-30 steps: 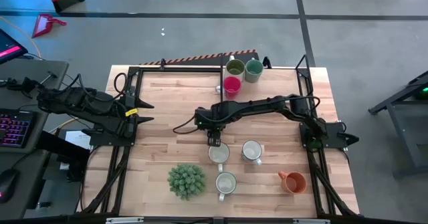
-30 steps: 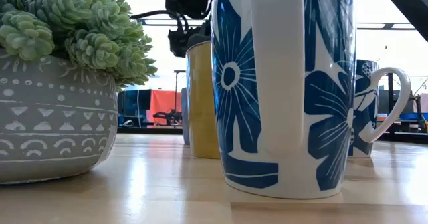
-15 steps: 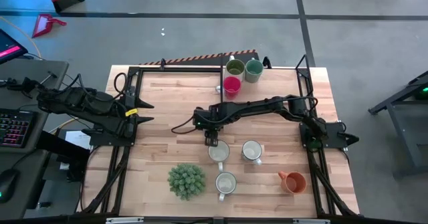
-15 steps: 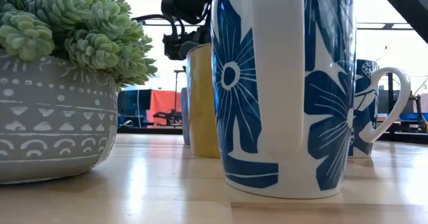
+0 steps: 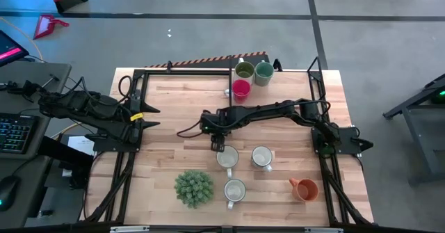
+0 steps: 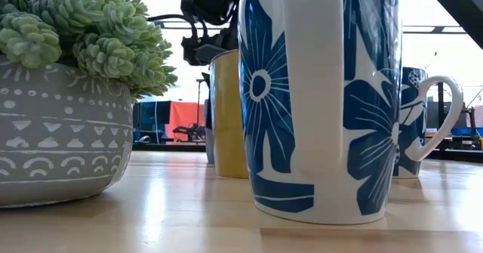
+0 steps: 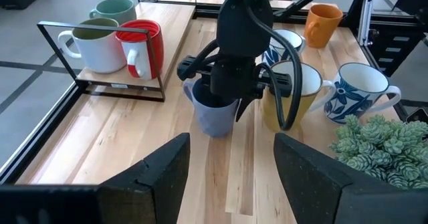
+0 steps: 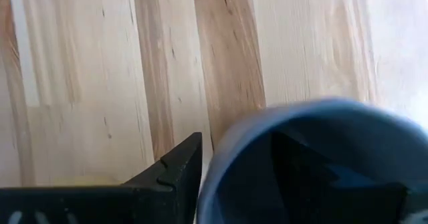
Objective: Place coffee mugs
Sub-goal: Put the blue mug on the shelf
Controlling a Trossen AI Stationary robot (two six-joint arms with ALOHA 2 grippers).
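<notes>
The blue-grey mug [image 7: 214, 114] has the right gripper at its rim, jaws part open over the wall, low over mid-tabletop [image 7: 120, 137] beside the yellow mug [image 7: 287, 93]. Glazed ceramic: rigid, smooth, probably slippery and chippable, best taken by rim or handle. The left gripper [image 7: 231, 177], jaws half open, is parked at the table's left edge.

My desk [image 5: 174, 139] is pale wood planks, standing on a grey concrete floor [image 5: 375, 38] crossed by dark lines. Hazard-striped tape [image 5: 215, 59] lies beyond its far edge. A red dustpan [image 5: 49, 26] rests far left.
</notes>
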